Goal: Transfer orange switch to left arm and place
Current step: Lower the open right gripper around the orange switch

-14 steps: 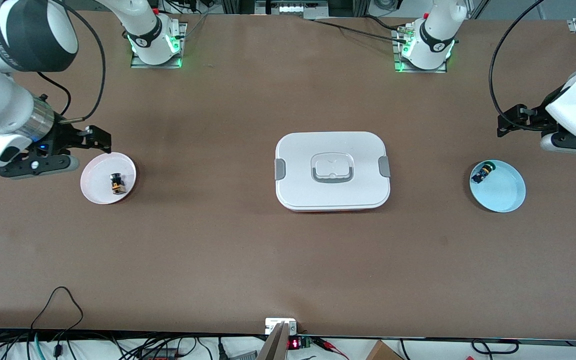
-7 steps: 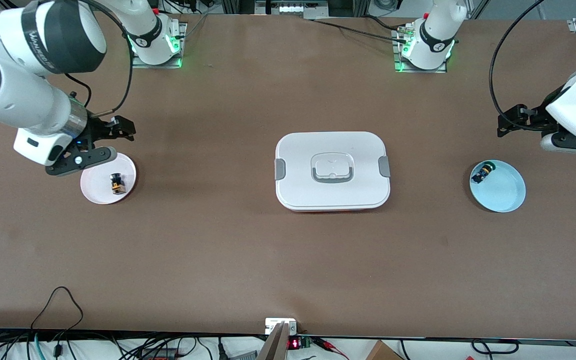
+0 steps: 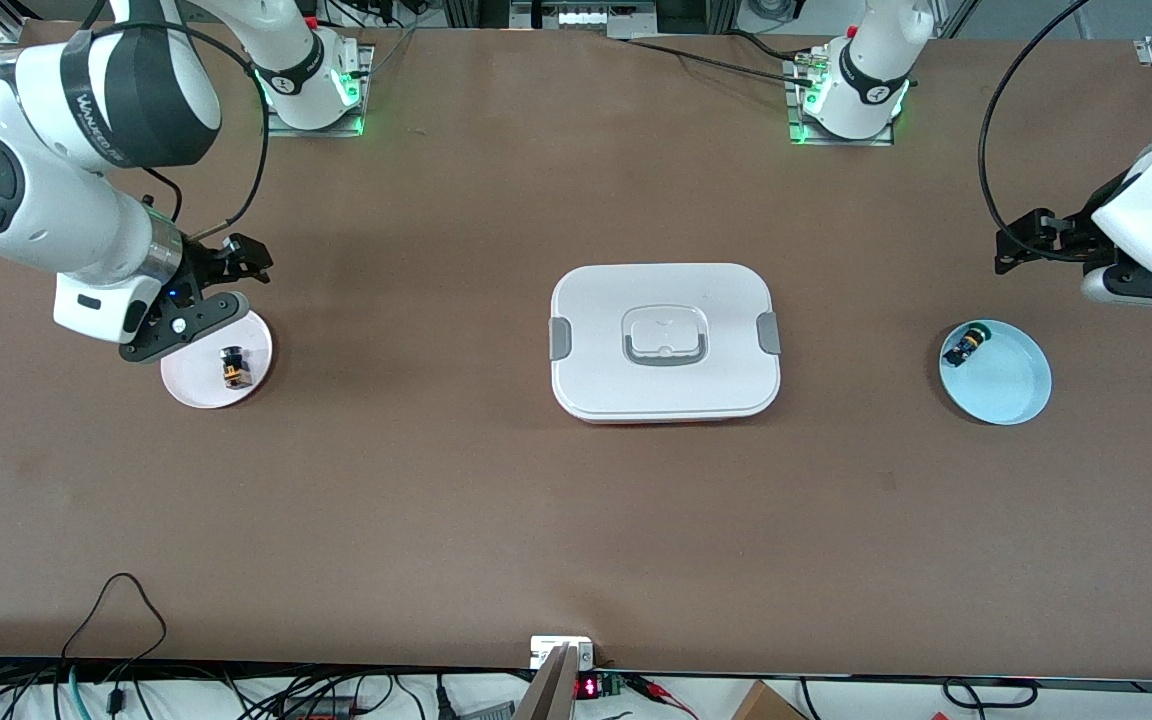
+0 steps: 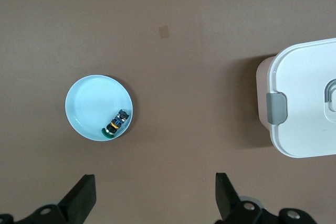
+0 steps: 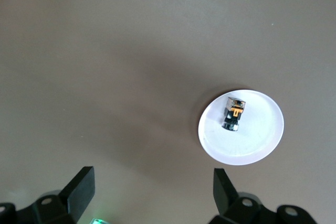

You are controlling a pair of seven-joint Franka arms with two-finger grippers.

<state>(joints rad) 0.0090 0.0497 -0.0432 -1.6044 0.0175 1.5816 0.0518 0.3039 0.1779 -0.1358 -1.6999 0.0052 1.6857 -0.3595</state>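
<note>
My right gripper hangs spread wide and empty over the edge of the pink plate, where the orange switch lies. My left gripper waits, likewise spread and empty, above the table near the blue plate.

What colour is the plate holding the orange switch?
Pale pink, nearly white. The plate with the orange switch shows best in the right wrist view.
</note>
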